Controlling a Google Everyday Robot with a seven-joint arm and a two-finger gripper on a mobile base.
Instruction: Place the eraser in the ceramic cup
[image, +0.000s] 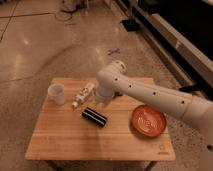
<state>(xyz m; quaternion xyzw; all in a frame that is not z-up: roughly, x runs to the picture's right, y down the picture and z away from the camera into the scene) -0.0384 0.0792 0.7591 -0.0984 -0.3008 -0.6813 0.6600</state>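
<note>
One eraser (94, 117) just beside the jaws

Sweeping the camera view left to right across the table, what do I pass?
ceramic cup → white bottle → eraser → orange bowl. The gripper hangs just behind the eraser, beside the bottle's far end. It overlaps both sideways, so it is left out of the order.

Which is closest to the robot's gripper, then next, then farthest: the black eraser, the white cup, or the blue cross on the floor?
The gripper hangs over the table, beside the white tube.
1. The eraser: just in front, toward the camera.
2. The ceramic cup: far over at the picture's left.
3. The blue cross: on the floor beyond the table.
</note>
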